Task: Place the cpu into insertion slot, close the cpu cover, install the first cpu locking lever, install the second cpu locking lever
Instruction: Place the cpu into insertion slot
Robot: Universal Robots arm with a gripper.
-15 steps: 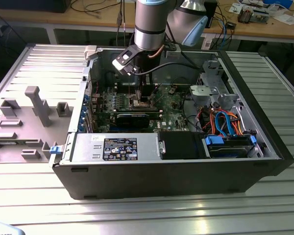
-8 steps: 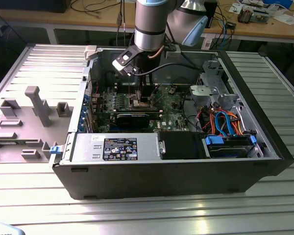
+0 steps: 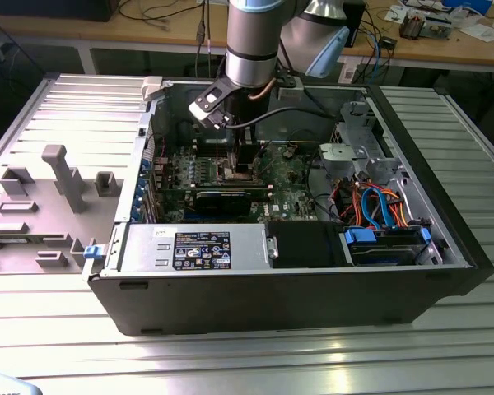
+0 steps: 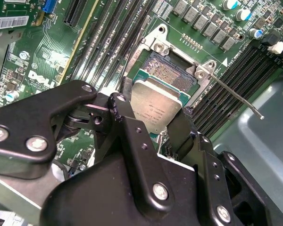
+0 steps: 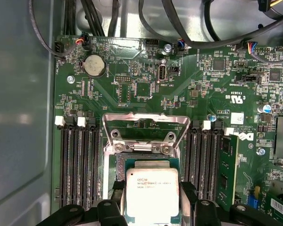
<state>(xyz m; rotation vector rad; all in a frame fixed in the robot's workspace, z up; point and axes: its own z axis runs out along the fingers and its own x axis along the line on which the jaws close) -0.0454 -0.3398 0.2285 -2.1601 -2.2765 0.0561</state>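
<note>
Exterior view: the arm (image 3: 251, 41) reaches down into the open computer case (image 3: 272, 300), left of the coloured cables (image 3: 379, 206). In both wrist views the gripper (image 4: 155, 103) is clamped on the cpu (image 5: 152, 195), seemingly just above the insertion slot (image 4: 170, 73). The cpu cover (image 5: 146, 117) stands open, and a locking lever (image 4: 236, 96) juts free nearby.

An open black computer case (image 3: 272, 304) lies on the slatted metal surface (image 3: 230, 362); a grey fixture tray (image 3: 33, 206) sits beside it.

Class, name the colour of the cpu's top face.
Silvery metal with a tan tint; the cpu shows best in the first wrist view.
</note>
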